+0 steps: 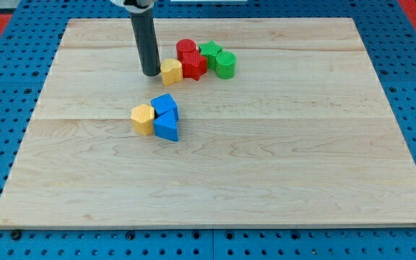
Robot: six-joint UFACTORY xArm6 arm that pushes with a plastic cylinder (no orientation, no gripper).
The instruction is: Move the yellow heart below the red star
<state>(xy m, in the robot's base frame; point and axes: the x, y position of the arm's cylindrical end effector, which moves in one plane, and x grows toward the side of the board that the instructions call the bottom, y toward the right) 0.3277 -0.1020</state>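
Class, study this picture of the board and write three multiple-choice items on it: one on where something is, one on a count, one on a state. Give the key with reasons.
1. Where is my tip?
A. at the view's left of the yellow heart
B. beside the blue blocks
C. off the board

2. How many yellow blocks are there?
A. one
B. two
C. three

3. The yellow heart and the red star are:
A. far apart
B. stacked
C. side by side, apparently touching

Key: A, the rod ends just left of the heart; B, the heart plus a yellow block by the blue ones; C, no gap shows between them.

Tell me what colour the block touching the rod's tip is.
Yellow: the yellow heart, beside my tip, in the camera view.
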